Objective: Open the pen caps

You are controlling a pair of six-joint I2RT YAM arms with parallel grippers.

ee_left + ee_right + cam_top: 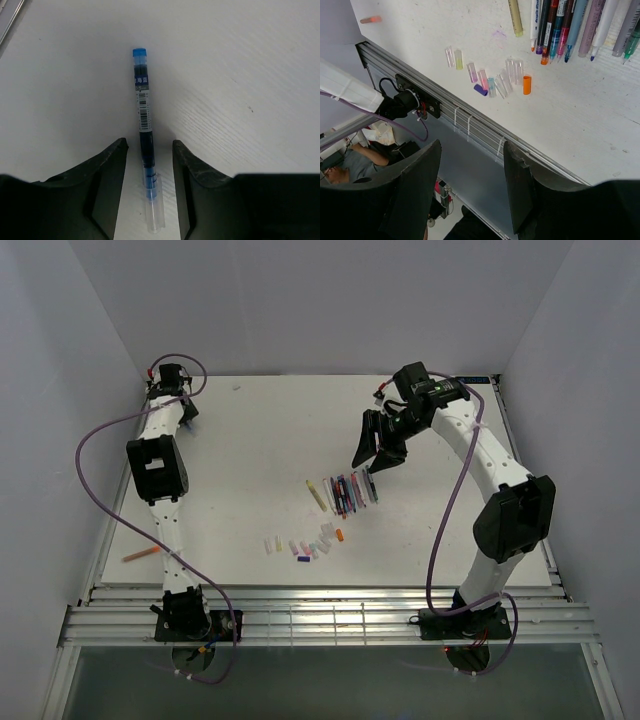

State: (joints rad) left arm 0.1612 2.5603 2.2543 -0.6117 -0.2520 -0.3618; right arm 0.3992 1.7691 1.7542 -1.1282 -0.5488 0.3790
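On the left, we see the left gripper (149, 144) with jaws apart, straddling a blue pen (143, 105) without touching it, its clear cap (155, 215) lying between them at the near end. It's slim, round, glossy plastic on a smooth white table (250, 60), so we reckon an off-centre squeeze could roll it away or pinch cap rather than barrel. Over right, loose caps (492, 86), stubby translucent tubes, lie by the table's front edge, and the right gripper (472, 146) hangs unclenched, empty.
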